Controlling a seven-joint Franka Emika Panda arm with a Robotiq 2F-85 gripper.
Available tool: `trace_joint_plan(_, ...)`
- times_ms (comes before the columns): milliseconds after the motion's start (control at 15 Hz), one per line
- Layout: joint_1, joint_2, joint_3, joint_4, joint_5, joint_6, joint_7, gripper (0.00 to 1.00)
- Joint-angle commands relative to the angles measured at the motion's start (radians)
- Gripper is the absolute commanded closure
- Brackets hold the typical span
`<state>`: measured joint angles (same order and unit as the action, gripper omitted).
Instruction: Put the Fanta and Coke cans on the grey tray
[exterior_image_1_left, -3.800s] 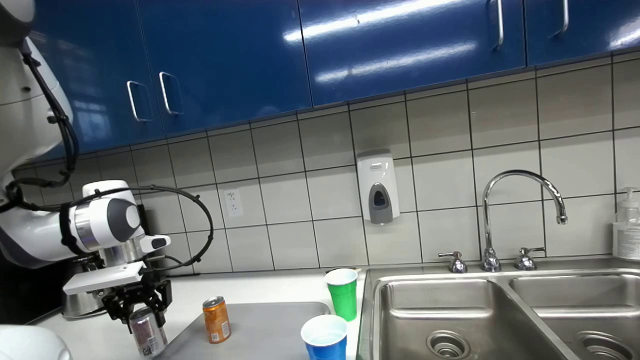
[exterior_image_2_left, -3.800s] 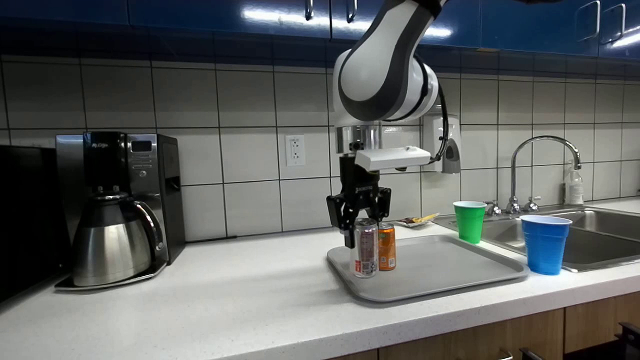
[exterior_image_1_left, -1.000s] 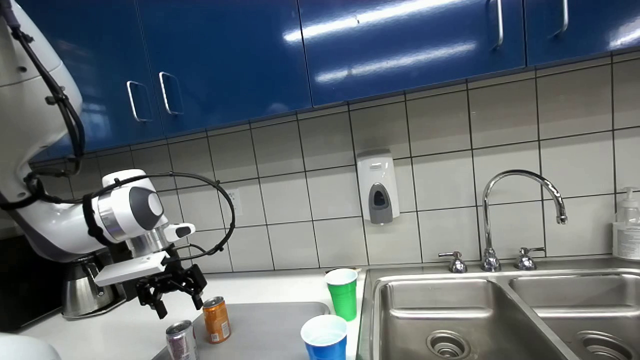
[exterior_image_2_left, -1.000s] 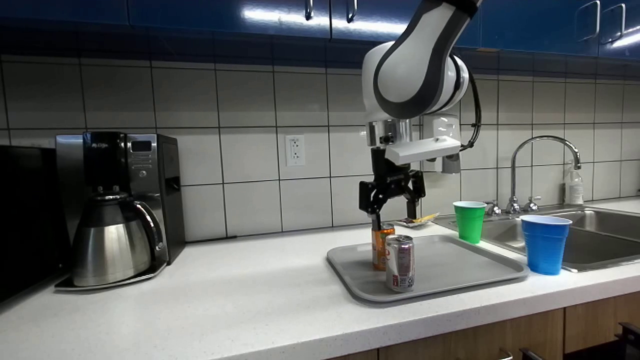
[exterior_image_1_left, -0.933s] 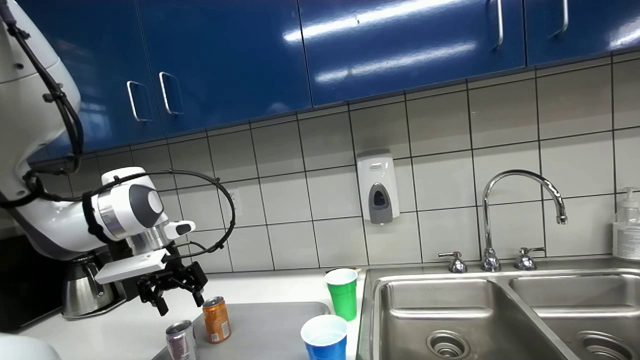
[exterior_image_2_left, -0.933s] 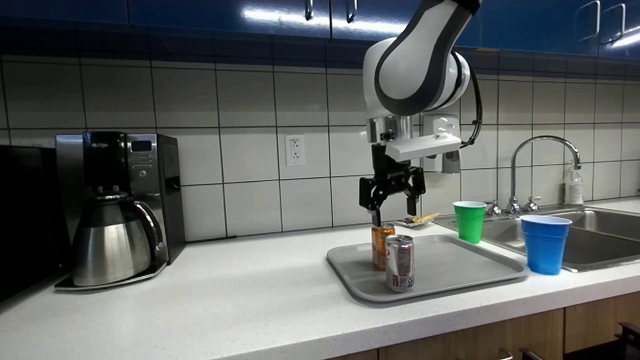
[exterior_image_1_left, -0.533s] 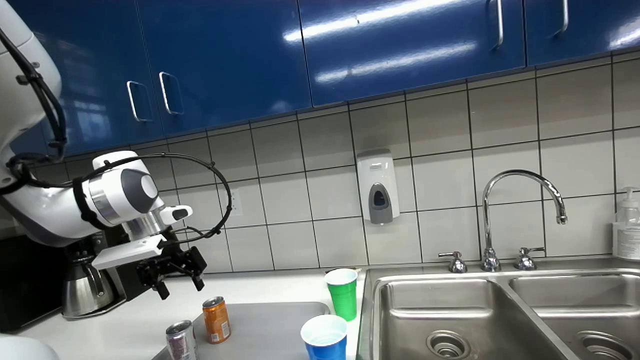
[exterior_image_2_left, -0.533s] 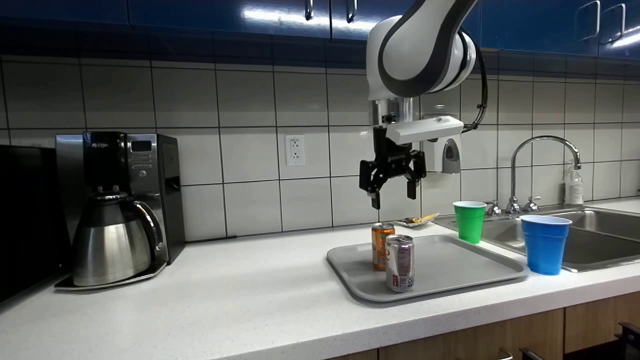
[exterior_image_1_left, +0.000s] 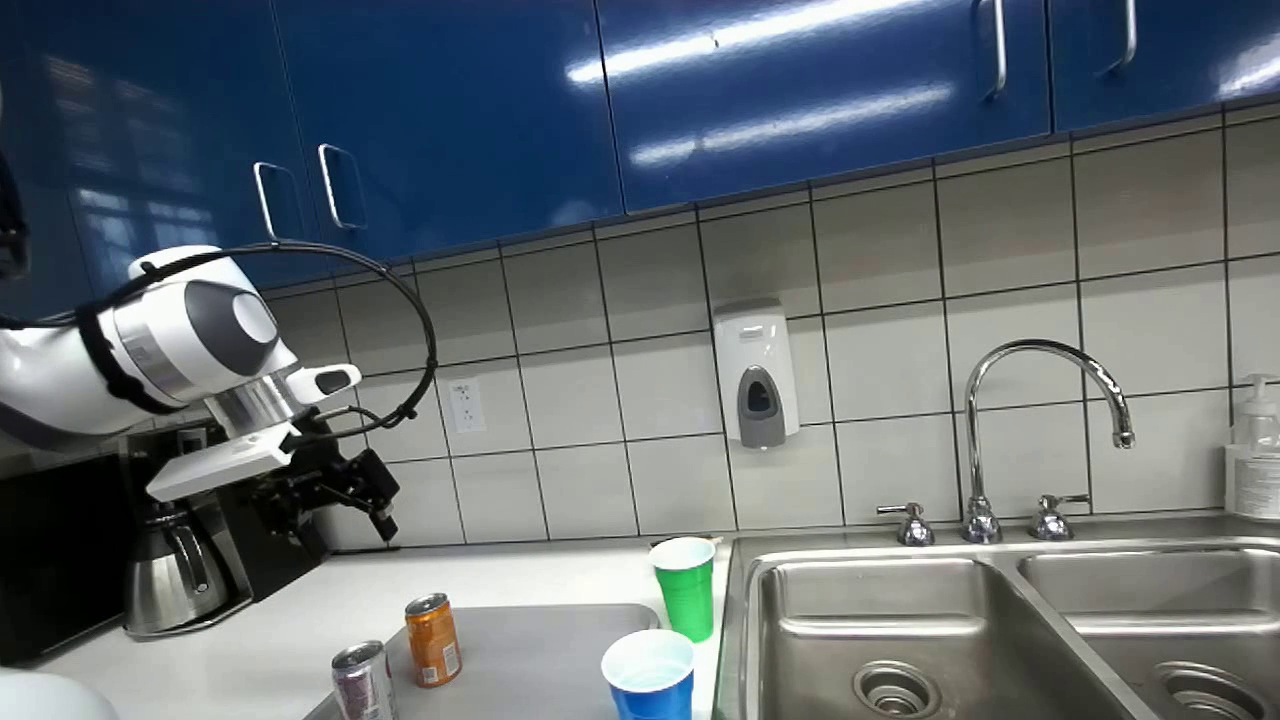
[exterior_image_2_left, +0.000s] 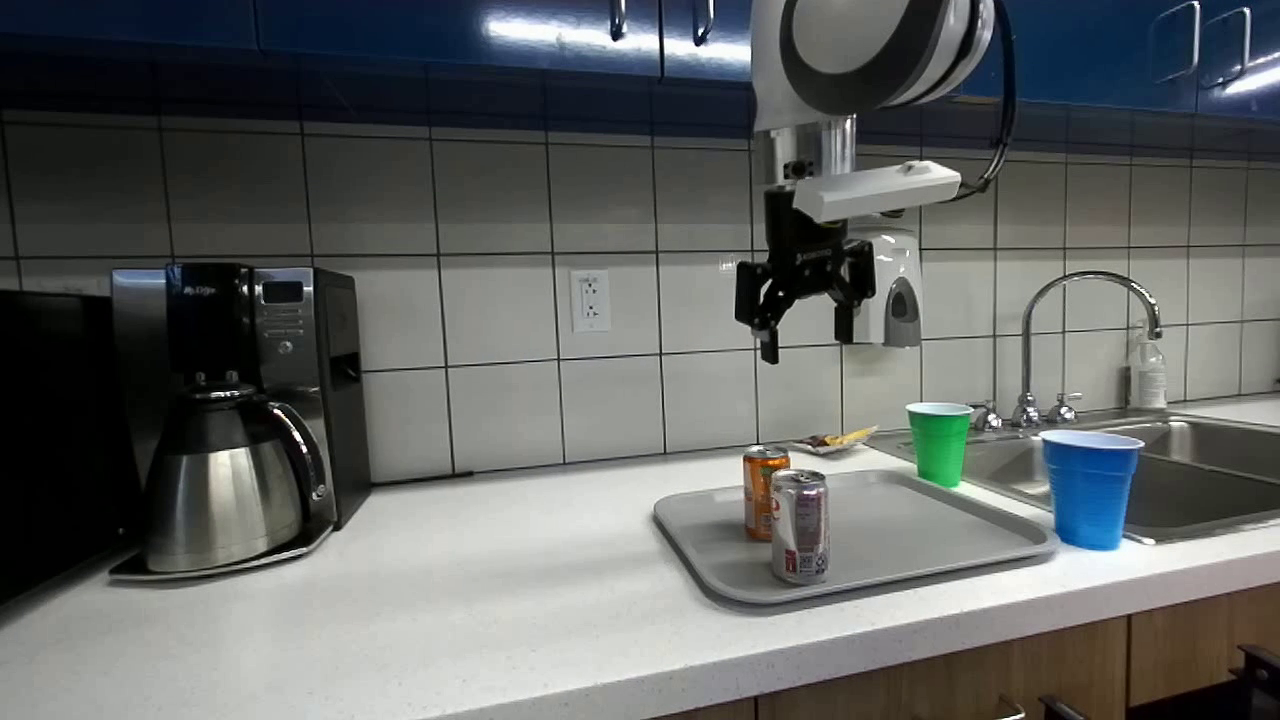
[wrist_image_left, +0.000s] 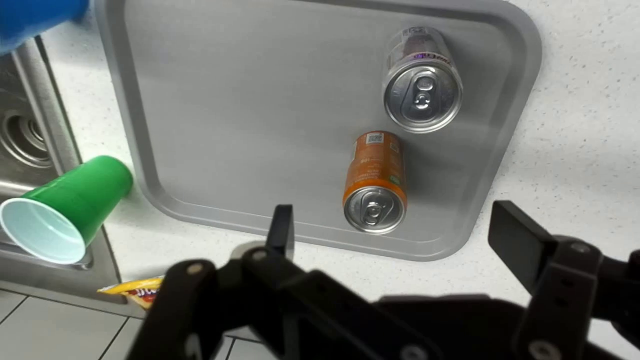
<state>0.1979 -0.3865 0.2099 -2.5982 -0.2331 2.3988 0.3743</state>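
The tray (exterior_image_2_left: 940, 525) sits on the bench (exterior_image_2_left: 450, 600) in an exterior view, right of the coffee maker (exterior_image_2_left: 288, 375). On it, the Coke can (exterior_image_2_left: 800, 528) stands in front of the Fanta can (exterior_image_2_left: 757, 495). The front cup (exterior_image_2_left: 1090, 490) and back cup (exterior_image_2_left: 939, 445) stand between tray and sink (exterior_image_2_left: 1195, 490).

Light lettering on the black front of the coffee maker (exterior_image_2_left: 240, 350), at the left of an exterior view, reads "Mr. Coffee". Pale letters on the end effector (exterior_image_2_left: 807, 338), right of centre there, are too small to be sure of. In the wrist view, the orange can (wrist_image_left: 375, 175) right of centre bears a square code (wrist_image_left: 374, 137) above fine print, illegible here; the silver can (wrist_image_left: 423, 82) at upper right has purple lettering, likewise unreadable. Letters on the packet (wrist_image_left: 137, 289) at lower left are unclear. The bottle (exterior_image_1_left: 1254, 450) at an exterior view's right edge wears a label (exterior_image_1_left: 1254, 485) too tiny to read.
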Motion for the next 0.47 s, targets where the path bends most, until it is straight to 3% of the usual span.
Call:
trace_joint_plan(0,-0.025,-0.144,0.031,-0.057,0.018,-0.069,0.004,0.0)
trace_joint_plan(133,-0.023,-0.2,0.029,-0.072,0.029,-0.101,-0.005,0.0)
trace_joint_plan(200,-0.028,-0.106,0.031,-0.028,0.026,-0.06,-0.015,0.0)
trace_joint_plan(400,-0.028,-0.157,0.032,-0.045,0.032,-0.081,-0.016,0.0)
